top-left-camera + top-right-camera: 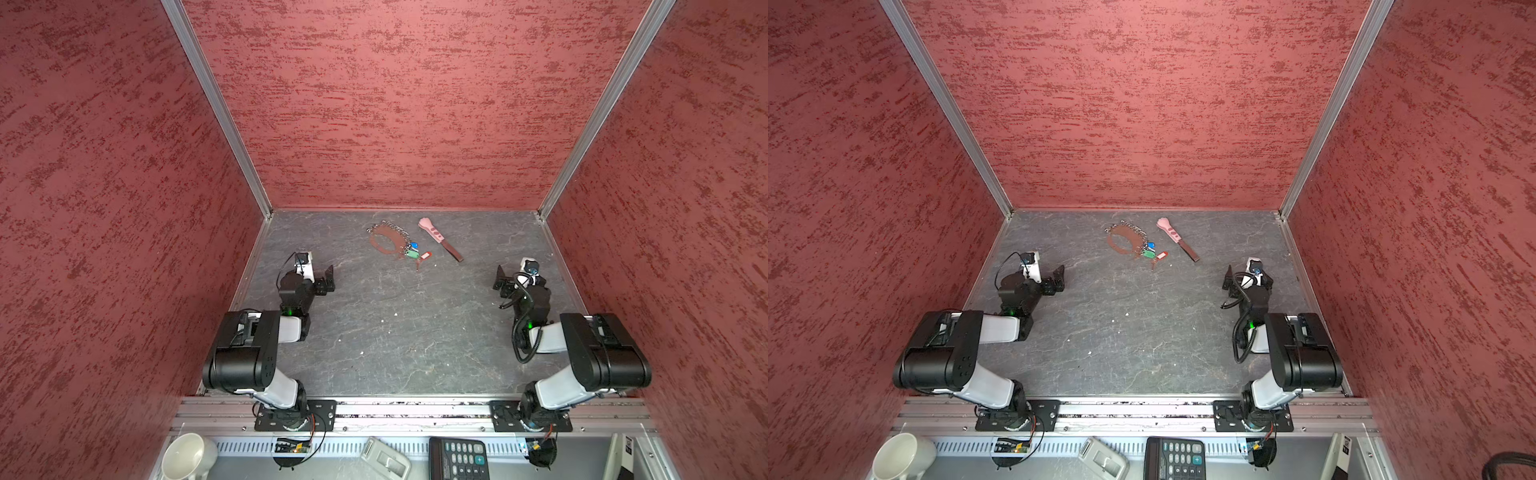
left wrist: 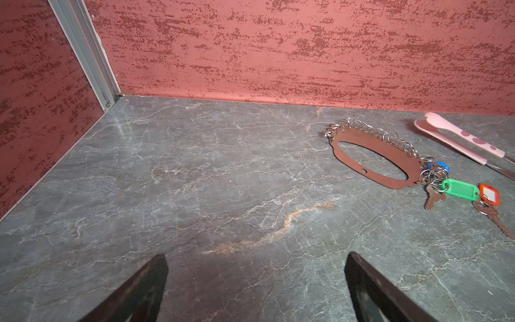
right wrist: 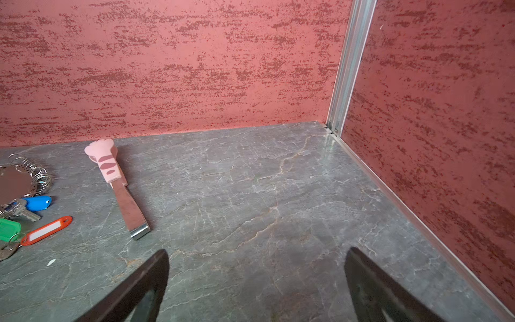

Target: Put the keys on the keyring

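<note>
- Keys (image 2: 459, 189): far centre of table (image 1: 395, 332), bunched at near-right end of keyring (image 2: 373, 140); red-tagged key (image 2: 489, 193) just right of green tag, seemingly loose.
- Probably light, stiff, lying flat; awkward to pinch by the blade, easier by the thicker plastic tag.
- Floppy at the strap, loose along the chain of rings; likely to slide and sag, so best pinned at the strap.
- Spread wide and empty: left gripper (image 2: 256, 258) and right gripper (image 3: 257, 253), well apart from everything.
- Just right of keys: pink-handled tool (image 3: 107, 164).
- No brand or legible writing; white insert of red tag seemingly blank.
</note>
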Robot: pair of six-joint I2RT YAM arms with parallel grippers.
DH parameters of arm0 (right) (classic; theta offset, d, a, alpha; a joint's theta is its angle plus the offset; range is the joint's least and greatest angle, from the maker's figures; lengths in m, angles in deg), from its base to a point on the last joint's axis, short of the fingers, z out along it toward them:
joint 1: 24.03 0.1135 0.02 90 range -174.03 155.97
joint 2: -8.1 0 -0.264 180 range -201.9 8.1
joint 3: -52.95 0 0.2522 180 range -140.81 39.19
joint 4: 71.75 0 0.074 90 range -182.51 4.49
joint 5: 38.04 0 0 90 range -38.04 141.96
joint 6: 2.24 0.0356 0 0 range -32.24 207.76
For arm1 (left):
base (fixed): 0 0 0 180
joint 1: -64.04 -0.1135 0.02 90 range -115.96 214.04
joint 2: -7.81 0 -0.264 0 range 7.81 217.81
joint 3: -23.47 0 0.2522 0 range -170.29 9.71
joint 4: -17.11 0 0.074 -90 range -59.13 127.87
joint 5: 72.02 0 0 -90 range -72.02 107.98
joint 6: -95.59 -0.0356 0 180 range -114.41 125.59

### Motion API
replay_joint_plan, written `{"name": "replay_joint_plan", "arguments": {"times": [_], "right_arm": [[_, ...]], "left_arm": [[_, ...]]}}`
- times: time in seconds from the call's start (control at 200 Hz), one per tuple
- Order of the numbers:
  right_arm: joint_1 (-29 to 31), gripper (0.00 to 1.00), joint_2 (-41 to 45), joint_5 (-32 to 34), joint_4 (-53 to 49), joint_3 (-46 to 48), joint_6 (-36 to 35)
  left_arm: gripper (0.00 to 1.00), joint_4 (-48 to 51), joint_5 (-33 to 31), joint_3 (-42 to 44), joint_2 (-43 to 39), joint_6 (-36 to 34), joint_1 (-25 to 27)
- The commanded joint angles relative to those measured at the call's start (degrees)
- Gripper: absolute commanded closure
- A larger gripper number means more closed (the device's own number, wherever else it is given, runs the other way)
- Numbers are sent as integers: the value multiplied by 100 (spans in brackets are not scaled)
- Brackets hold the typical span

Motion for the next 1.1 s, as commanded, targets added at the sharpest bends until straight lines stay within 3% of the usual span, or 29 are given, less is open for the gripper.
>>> {"name": "replay_joint_plan", "arguments": {"times": [0.0, 0.837, 0.957, 1.097], "right_arm": [[-33, 1, 9, -75, 51, -94, 10], [-33, 1, 31, -81, 276, 27, -30], [-24, 1, 284, -420, 1313, 708, -166], [89, 1, 1191, -420, 751, 811, -301]], "left_arm": [[0, 27, 43, -63, -39, 2, -32], [0, -100, 86, 13, -72, -35, -13], [0, 30, -144, 144, -528, -232, 192], [1, 1327, -862, -101, -1468, -589, 645]]}}
